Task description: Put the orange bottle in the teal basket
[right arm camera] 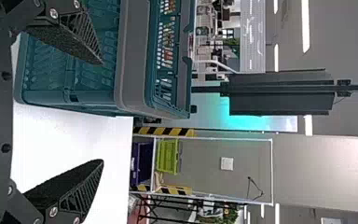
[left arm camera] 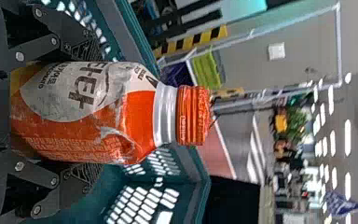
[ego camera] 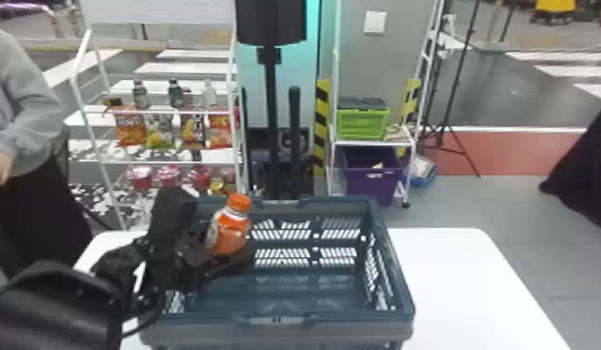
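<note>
In the head view my left gripper (ego camera: 220, 260) is over the left part of the teal basket (ego camera: 276, 321), shut on the orange bottle (ego camera: 230, 230). The bottle leans slightly, its orange cap uppermost. The left wrist view has the bottle (left arm camera: 140, 116) lying between the fingers of the left gripper (left arm camera: 86, 114), with the basket wall (left arm camera: 191, 172) beyond it. In the right wrist view my right gripper (right arm camera: 103, 112) stands open with nothing between its fingers, beside the outside of the basket (right arm camera: 133, 56).
The basket stands on a white table (ego camera: 448, 274). Behind are a white rack (ego camera: 169, 111) with bottles and snack bags, a dark stand (ego camera: 271, 93), and a cart with a green crate (ego camera: 362, 124) and a purple bin (ego camera: 371, 179). A person is at the left.
</note>
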### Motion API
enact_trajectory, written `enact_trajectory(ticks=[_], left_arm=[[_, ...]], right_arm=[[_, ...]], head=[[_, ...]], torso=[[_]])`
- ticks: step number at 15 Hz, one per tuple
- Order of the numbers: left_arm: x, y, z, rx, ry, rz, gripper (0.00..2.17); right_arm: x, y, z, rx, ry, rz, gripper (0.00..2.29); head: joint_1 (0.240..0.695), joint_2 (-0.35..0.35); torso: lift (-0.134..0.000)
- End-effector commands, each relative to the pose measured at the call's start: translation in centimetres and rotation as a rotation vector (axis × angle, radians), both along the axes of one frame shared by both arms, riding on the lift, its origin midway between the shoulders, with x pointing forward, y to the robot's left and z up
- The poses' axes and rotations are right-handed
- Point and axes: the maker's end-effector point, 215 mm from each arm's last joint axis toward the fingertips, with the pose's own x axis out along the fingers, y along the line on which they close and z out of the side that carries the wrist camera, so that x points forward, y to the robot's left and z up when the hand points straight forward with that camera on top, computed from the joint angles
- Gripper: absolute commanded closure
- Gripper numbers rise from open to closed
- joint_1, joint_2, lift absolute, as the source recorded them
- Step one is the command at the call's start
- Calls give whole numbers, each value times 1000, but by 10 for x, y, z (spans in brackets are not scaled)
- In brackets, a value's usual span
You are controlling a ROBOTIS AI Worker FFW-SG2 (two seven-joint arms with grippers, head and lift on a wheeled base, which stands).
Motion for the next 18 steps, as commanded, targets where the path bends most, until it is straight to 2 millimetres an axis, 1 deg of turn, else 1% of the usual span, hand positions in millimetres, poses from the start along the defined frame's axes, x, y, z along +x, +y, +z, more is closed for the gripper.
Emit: enact_trajectory(ticks=[1,3,6,7,8,9,10,11,12,13,16,18], left_arm=[[19,-13,-22,79,67,-95,505],[29,-26,-47,142,140,-170,505],[38,-39,-92,223,260,-229,505],[40,-45,-101,239,274,-252,505],[43,-47,-113,265,298,-262,505],[44,-55,-121,287,307,-293,505],[46,-62,-126,312,307,-314,505],[49,-65,-133,367,303,-323,505],[53,-71,-132,393,279,-339,505],[51,-80,-135,387,280,-364,505],[46,-80,-148,435,316,-384,505],[44,-76,-151,443,332,-389,505]], right_arm=[[-1,-1,-4,-2,8,-9,144],[-1,-2,-7,-5,14,-19,144],[-2,-2,-9,-5,17,-31,144],[-2,-3,-11,-8,20,-35,144],[-2,-3,-12,-7,21,-38,144],[-2,-3,-12,-6,21,-41,144],[-2,-2,-12,-8,22,-41,144],[-2,-2,-13,-9,23,-44,144],[-2,-2,-13,-9,23,-46,144],[-3,-1,-13,-10,24,-45,144],[-4,1,-14,-12,26,-48,144],[-4,2,-12,-11,24,-49,144]], head=[[499,0],[499,0],[499,0],[499,0],[499,0],[499,0],[499,0],[499,0],[499,0],[499,0],[499,0],[499,0]], torso=[[0],[0],[0],[0],[0],[0],[0],[0],[0],[0],[0],[0]])
